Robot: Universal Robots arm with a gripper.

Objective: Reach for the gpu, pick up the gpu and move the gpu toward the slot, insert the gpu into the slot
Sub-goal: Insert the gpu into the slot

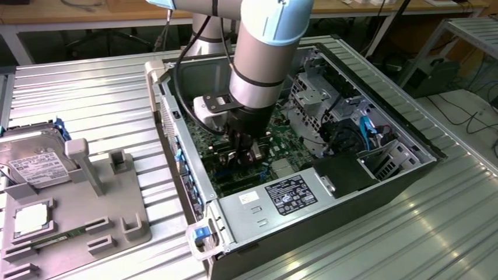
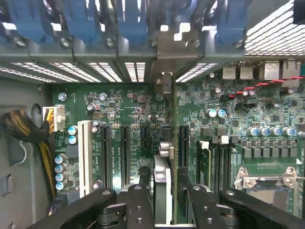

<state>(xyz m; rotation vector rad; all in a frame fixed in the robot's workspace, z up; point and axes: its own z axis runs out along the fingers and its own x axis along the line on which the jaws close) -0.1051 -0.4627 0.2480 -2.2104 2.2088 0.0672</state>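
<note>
Green motherboard (image 2: 128, 119) spreads across the middle of the wrist view, and the gpu (image 2: 162, 191) stands on edge above it, seen as a thin upright card running from the lower centre of the frame toward the rear of the case. Its silver bracket (image 2: 164, 67) reaches up to the row of slot openings at the upper centre, lined up with one gap so the card can seat without fouling the neighbouring blue latches (image 2: 133, 21). The black fingers (image 2: 138, 205) are clenched on the gpu from both sides at the bottom of the frame, holding it by its flat faces so the connector edge stays free to meet the board. The card sits between two long black expansion slots (image 2: 106, 152), and the one to its right (image 2: 183, 148) lies just beside it; whether the edge has already entered a slot is hidden by the card itself.

In the exterior view the gripper (image 1: 241, 150) is deep inside the open computer case (image 1: 397, 169) at the centre of the frame, the arm (image 1: 265, 52) coming down almost vertically, which suits a straight push. At the left of that frame a grey fixture tray (image 1: 116, 221) on the ribbed metal desk (image 1: 93, 99) carries a hard drive (image 1: 35, 163), well apart from the work.

My judgement is that the insertion stage is in hand.
</note>
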